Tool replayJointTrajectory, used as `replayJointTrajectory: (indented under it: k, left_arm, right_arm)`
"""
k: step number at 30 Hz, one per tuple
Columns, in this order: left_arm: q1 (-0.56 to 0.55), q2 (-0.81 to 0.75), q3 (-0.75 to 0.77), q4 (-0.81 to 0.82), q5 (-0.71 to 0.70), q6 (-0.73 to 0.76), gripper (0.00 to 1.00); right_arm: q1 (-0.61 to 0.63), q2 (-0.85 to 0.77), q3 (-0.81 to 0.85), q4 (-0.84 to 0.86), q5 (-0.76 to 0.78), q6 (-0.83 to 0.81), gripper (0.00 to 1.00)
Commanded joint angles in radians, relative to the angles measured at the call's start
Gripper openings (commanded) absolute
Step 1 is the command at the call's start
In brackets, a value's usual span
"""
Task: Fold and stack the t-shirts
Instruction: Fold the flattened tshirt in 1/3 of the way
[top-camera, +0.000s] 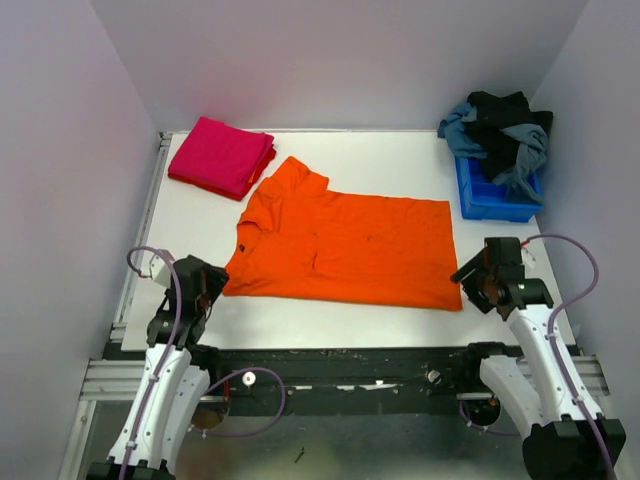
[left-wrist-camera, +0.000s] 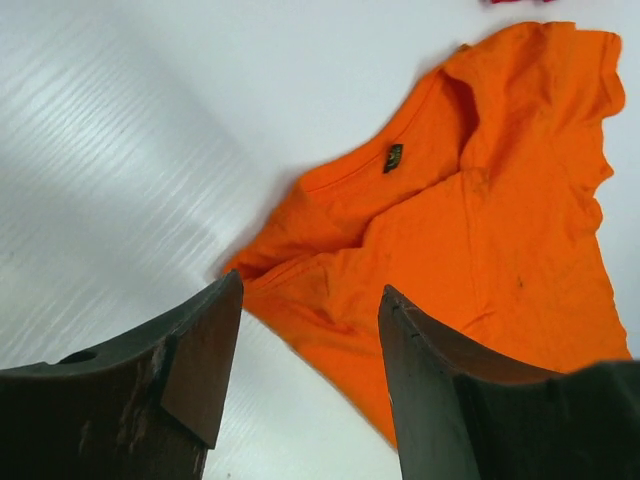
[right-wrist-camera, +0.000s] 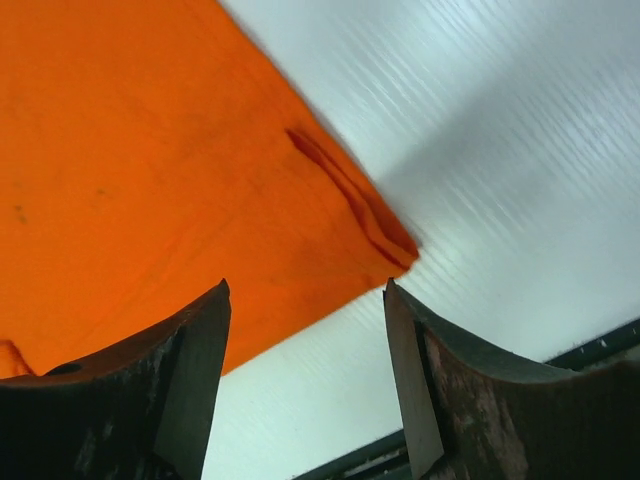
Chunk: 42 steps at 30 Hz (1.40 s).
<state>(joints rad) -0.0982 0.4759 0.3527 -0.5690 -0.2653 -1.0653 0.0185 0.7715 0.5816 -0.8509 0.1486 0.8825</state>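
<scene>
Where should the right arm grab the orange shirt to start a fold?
Take the orange shirt at its near right hem corner, coming in low from the right side of the table. That corner lies flat with a thick doubled hem, just ahead of the open right tool, so one finger could likely slide under it.

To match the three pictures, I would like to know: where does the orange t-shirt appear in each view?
Top external: orange t-shirt spread out, mid-picture.
Left wrist: right half, collar label showing.
Right wrist: upper left, its hem corner pointing right.
Shared landmark: the white table.
</scene>
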Motion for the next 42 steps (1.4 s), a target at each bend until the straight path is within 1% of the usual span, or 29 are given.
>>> replayJointTrajectory:
  k: [1, 4, 5, 6, 7, 9, 12, 13, 14, 19, 20, 21, 22, 23, 25, 26, 27, 29, 31, 33, 36, 39, 40, 42]
  left_arm:
    - [0.006, 0.084, 0.11, 0.147, 0.047, 0.218, 0.66]
    - [0.005, 0.225, 0.21, 0.256, 0.157, 0.349, 0.67]
    - [0.006, 0.275, 0.235, 0.299, 0.207, 0.378, 0.69]
    - [0.006, 0.324, 0.253, 0.342, 0.23, 0.398, 0.73]
    - [0.006, 0.367, 0.271, 0.383, 0.256, 0.406, 0.75]
    - [0.005, 0.462, 0.311, 0.441, 0.25, 0.401, 0.79]
    - [0.006, 0.608, 0.382, 0.558, 0.265, 0.398, 0.8]
    - [0.008, 0.659, 0.406, 0.589, 0.264, 0.39, 0.9]
    - [0.009, 0.703, 0.434, 0.621, 0.293, 0.381, 0.98]
    - [0.038, 0.953, 0.607, 0.689, 0.345, 0.334, 0.99]
    - [0.048, 1.011, 0.652, 0.705, 0.374, 0.334, 0.99]
    - [0.057, 1.079, 0.699, 0.73, 0.435, 0.353, 0.99]
    - [0.052, 1.14, 0.78, 0.704, 0.464, 0.378, 0.95]
    - [0.04, 1.209, 0.864, 0.645, 0.475, 0.398, 0.91]
    - [0.0, 1.321, 1.038, 0.514, 0.44, 0.456, 0.9]
    - [-0.015, 1.372, 1.101, 0.47, 0.404, 0.478, 0.9]
    - [-0.032, 1.411, 1.167, 0.418, 0.37, 0.497, 0.88]
    - [-0.047, 1.489, 1.271, 0.379, 0.365, 0.521, 0.8]
    - [-0.06, 1.555, 1.342, 0.374, 0.362, 0.534, 0.75]
    - [-0.072, 1.628, 1.402, 0.367, 0.342, 0.544, 0.74]
    - [-0.086, 1.698, 1.47, 0.36, 0.302, 0.548, 0.73]
    - [-0.104, 1.765, 1.552, 0.337, 0.241, 0.564, 0.7]
    - [-0.107, 1.79, 1.589, 0.322, 0.232, 0.57, 0.67]
    - [-0.109, 1.852, 1.666, 0.293, 0.23, 0.57, 0.65]
  right_arm:
    - [-0.005, -0.012, 0.089, 0.124, -0.017, -0.178, 0.7]
    - [-0.005, 0.011, 0.115, 0.208, -0.047, -0.259, 0.69]
    - [-0.003, 0.018, 0.121, 0.258, -0.069, -0.292, 0.69]
    - [-0.003, 0.028, 0.124, 0.285, -0.079, -0.313, 0.68]
    - [-0.005, 0.034, 0.126, 0.315, -0.075, -0.329, 0.68]
    - [-0.003, 0.052, 0.127, 0.383, -0.083, -0.356, 0.68]
    - [-0.003, 0.089, 0.133, 0.47, -0.127, -0.364, 0.67]
    - [-0.003, 0.103, 0.129, 0.513, -0.142, -0.373, 0.67]
    - [-0.003, 0.117, 0.13, 0.536, -0.17, -0.373, 0.66]
    - [-0.003, 0.196, 0.176, 0.596, -0.166, -0.373, 0.66]
    - [-0.003, 0.21, 0.184, 0.602, -0.168, -0.375, 0.66]
    - [-0.002, 0.224, 0.193, 0.607, -0.169, -0.369, 0.66]
    - [-0.003, 0.236, 0.196, 0.615, -0.167, -0.363, 0.66]
    - [-0.002, 0.253, 0.199, 0.624, -0.169, -0.359, 0.66]
    - [-0.002, 0.288, 0.211, 0.638, -0.17, -0.356, 0.64]
    - [-0.002, 0.31, 0.221, 0.638, -0.169, -0.35, 0.64]
    - [-0.003, 0.325, 0.23, 0.639, -0.175, -0.349, 0.64]
    - [-0.003, 0.356, 0.241, 0.645, -0.198, -0.343, 0.62]
    - [-0.002, 0.368, 0.238, 0.654, -0.205, -0.335, 0.61]
    - [-0.002, 0.368, 0.228, 0.662, -0.208, -0.333, 0.61]
    - [-0.003, 0.362, 0.212, 0.681, -0.216, -0.329, 0.61]
    - [-0.003, 0.356, 0.208, 0.681, -0.215, -0.33, 0.61]
    - [-0.003, 0.351, 0.207, 0.681, -0.215, -0.33, 0.61]
    - [-0.003, 0.348, 0.205, 0.684, -0.211, -0.33, 0.61]
